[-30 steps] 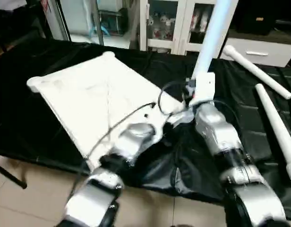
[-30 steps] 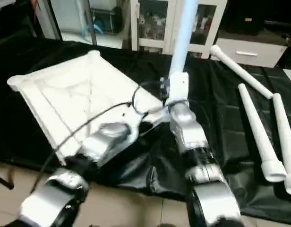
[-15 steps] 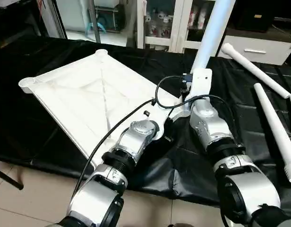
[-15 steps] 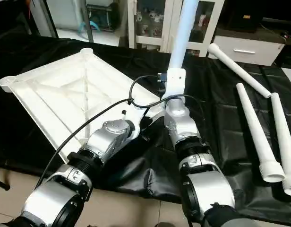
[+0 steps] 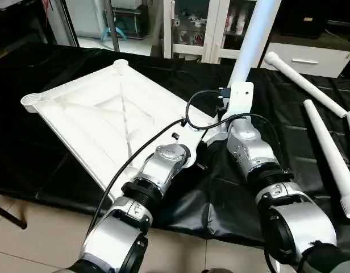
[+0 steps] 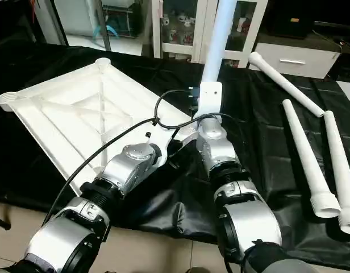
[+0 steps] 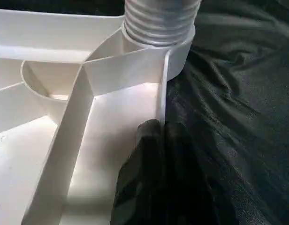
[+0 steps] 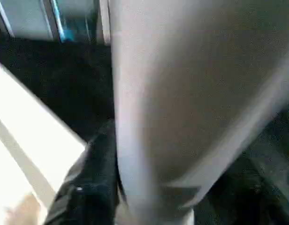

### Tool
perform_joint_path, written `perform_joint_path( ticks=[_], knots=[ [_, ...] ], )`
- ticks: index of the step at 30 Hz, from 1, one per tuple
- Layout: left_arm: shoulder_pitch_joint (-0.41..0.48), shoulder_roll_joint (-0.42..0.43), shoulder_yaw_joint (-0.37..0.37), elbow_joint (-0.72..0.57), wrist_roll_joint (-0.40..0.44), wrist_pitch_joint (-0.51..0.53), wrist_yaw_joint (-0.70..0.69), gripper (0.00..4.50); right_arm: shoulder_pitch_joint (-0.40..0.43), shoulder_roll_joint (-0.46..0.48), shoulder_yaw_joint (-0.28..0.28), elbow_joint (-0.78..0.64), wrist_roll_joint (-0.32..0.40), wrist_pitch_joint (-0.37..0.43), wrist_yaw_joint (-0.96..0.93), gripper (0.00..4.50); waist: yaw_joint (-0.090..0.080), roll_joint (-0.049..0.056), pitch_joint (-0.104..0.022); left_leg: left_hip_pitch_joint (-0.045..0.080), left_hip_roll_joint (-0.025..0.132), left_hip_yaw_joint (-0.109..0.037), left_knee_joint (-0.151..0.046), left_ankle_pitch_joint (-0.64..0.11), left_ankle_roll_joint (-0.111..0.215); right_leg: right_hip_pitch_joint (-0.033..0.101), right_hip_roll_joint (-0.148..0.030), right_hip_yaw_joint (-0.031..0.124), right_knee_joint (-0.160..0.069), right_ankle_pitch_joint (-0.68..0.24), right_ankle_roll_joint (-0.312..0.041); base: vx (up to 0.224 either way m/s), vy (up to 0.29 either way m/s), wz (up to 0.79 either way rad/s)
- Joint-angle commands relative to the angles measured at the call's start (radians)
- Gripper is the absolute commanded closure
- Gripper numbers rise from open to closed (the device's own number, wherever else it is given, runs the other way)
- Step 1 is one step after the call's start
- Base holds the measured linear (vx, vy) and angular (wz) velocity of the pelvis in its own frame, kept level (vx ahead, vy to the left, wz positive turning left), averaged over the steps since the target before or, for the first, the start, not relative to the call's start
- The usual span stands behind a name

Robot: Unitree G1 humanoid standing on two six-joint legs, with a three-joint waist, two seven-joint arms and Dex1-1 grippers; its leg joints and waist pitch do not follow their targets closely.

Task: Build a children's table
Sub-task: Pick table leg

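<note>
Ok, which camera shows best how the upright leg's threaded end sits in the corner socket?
The left wrist view: the upright leg shows its threaded end entering the corner socket. Both eye views hide that joint behind the forearms; the right wrist view gives just its plain shaft.

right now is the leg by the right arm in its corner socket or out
In, and upright: the leg's ribbed end sits in the tabletop's round corner socket.

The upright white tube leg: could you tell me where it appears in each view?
Left eye view: upright white tube leg, right of centre, reaching the top edge.
Right eye view: same, nearer centre.
Left wrist view: ribbed end in corner socket.
Right wrist view: close up.
Shared landmark: white ribbed plastic tabletop.
</note>
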Motion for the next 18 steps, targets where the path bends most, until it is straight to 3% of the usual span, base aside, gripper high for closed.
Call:
perform_joint_path(
  ticks=[1, 3, 9, 14, 17, 18],
  knots=[
    [-0.022, 0.044, 0.047, -0.014, 0.004, 0.005, 0.049, 4.5, 0.045, -0.016, -0.018, 0.065, -0.009, 0.045, -0.001, 1.9, 0.006, -0.008, -0.06, 0.012, 0.077, -0.037, -0.078, -0.248, 0.056, 0.036, -0.066, 0.035, -0.066, -0.189, -0.241, 0.0, 0.0, 0.0],
    [-0.021, 0.049, 0.046, -0.017, 0.004, 0.005, 0.044, 4.5, 0.042, -0.016, -0.01, 0.035, -0.013, 0.05, 0.008, 1.63, 0.007, -0.009, -0.063, 0.006, 0.079, -0.037, -0.074, -0.165, 0.097, 0.04, -0.065, 0.032, -0.053, -0.085, -0.262, 0.0, 0.0, 0.0],
    [-0.018, 0.057, 0.042, -0.018, 0.002, 0.001, 0.032, 4.5, 0.063, -0.018, 0.007, -0.095, -0.016, 0.089, 0.038, 1.03, 0.012, -0.009, -0.067, 0.005, 0.081, -0.033, -0.065, -0.091, 0.149, 0.043, -0.067, 0.031, -0.045, -0.015, -0.287, 0.0, 0.0, 0.0],
    [-0.018, 0.06, 0.039, -0.017, -0.002, -0.003, 0.028, 4.5, 0.065, -0.021, 0.012, -0.12, -0.023, 0.1, 0.049, 0.66, 0.011, -0.007, -0.065, 0.007, 0.082, -0.033, -0.066, -0.109, 0.14, 0.041, -0.065, 0.03, -0.048, -0.049, -0.29, 0.0, 0.0, 0.0],
    [-0.019, 0.06, 0.036, -0.017, -0.005, -0.007, 0.021, 4.5, 0.077, -0.02, 0.005, -0.161, -0.013, 0.105, 0.069, 0.66, 0.011, -0.006, -0.066, 0.009, 0.081, -0.032, -0.065, -0.111, 0.132, 0.041, -0.064, 0.03, -0.047, -0.042, -0.29, 0.0, 0.0, 0.0],
    [-0.019, 0.059, 0.034, -0.017, -0.006, -0.009, 0.019, 4.5, 0.087, -0.018, 0.0, -0.188, -0.003, 0.11, 0.082, 0.98, 0.013, -0.006, -0.067, 0.01, 0.083, -0.033, -0.064, -0.095, 0.137, 0.041, -0.064, 0.031, -0.044, -0.019, -0.291, 0.0, 0.0, 0.0]
  ],
)
